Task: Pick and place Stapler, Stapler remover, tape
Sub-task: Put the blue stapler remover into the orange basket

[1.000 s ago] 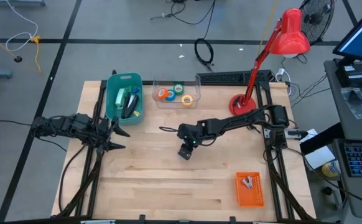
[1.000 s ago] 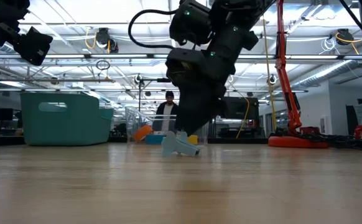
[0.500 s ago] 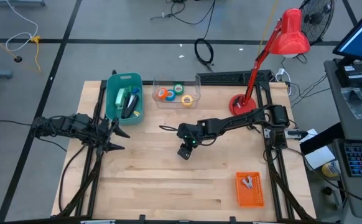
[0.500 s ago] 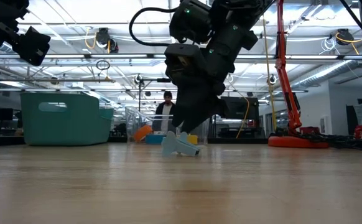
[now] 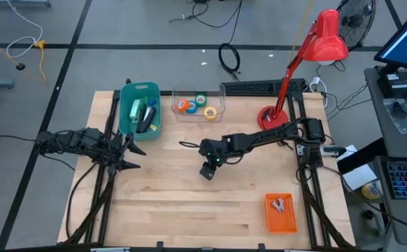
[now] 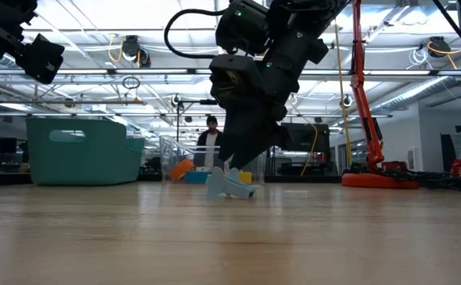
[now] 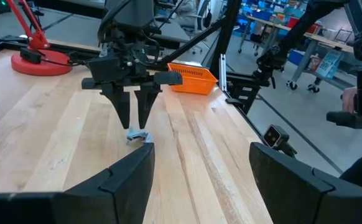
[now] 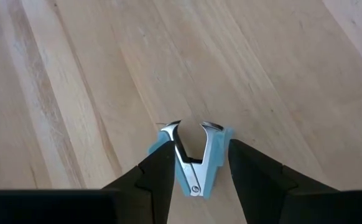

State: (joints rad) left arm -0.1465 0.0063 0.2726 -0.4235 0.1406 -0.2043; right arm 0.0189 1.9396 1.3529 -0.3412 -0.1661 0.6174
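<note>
Centrally, my right gripper points down at a tilt over the wooden surface, its fingers above the pale blue remover. From the right wrist view the remover lies flat on the wood below the two tips, metal claws pointing away from the wrist; I see the fingers still above it. At table height the remover rests on the surface directly under the gripper.

My left gripper waits at the left edge of the surface, just in front of the teal bin, its fingers standing apart with nothing between them.

The teal bin holds dark objects that I cannot identify. Beside it, toward the red lamp, a clear tray holds the tape rolls: orange, blue, green and yellow. An orange tray sits near the front right corner of the surface. A person shows far off in the room behind.
</note>
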